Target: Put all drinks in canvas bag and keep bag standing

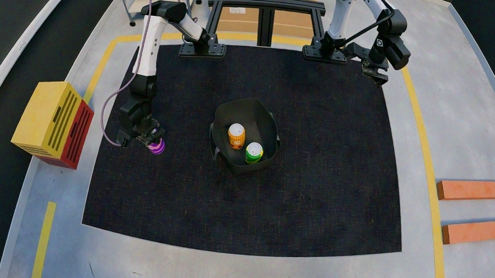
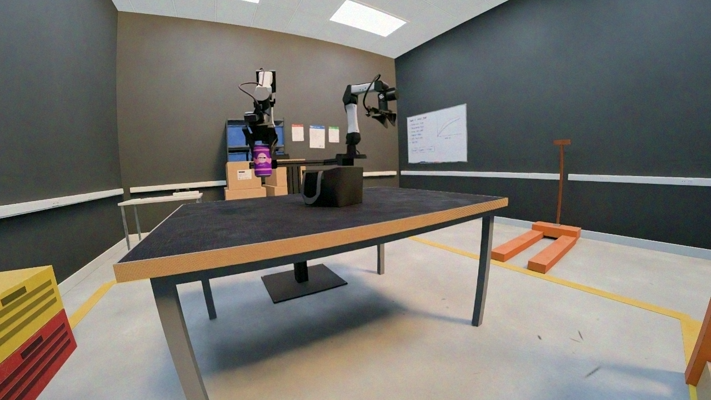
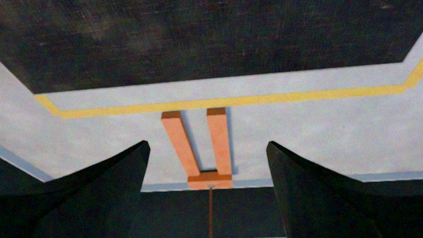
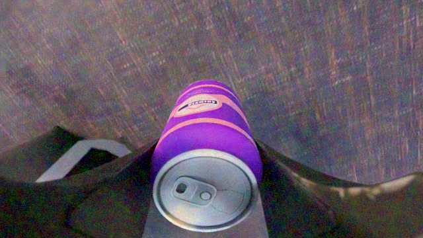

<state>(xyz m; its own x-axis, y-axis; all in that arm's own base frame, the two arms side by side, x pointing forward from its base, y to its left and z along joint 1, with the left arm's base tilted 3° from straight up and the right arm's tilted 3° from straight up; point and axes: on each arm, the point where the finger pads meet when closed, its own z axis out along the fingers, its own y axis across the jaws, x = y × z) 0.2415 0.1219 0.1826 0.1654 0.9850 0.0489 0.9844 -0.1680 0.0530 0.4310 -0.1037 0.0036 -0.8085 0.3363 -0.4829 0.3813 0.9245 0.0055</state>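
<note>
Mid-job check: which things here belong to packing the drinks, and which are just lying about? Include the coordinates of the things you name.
Part of the job:
- purple can (image 1: 157, 147) (image 2: 262, 161) (image 4: 206, 132), in the right end effector (image 1: 154, 141) (image 2: 262, 158) (image 4: 207, 141)
- orange can (image 1: 236, 138)
- green can (image 1: 253, 157)
- bag (image 1: 259, 116) (image 2: 343, 186) (image 4: 64, 162)

Just lying about:
- yellow crate (image 1: 39, 110) (image 2: 32, 283)
- red crate (image 1: 77, 142) (image 2: 39, 343)
- cardboard boxes (image 1: 237, 21) (image 2: 242, 184)

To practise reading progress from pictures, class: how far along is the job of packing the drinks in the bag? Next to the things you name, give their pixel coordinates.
Done: the orange can (image 1: 236, 137) and green can (image 1: 254, 153) stand inside the bag (image 1: 244, 167) (image 2: 343, 188), whose walls are up.
In hand: the right gripper (image 1: 154, 138) (image 2: 263, 145) (image 4: 207, 141) grips the purple can (image 1: 157, 147) (image 2: 262, 160) (image 4: 206, 132) above the table, outside the bag.
Left: lower that can inside and release it, keeping the walls up.
</note>
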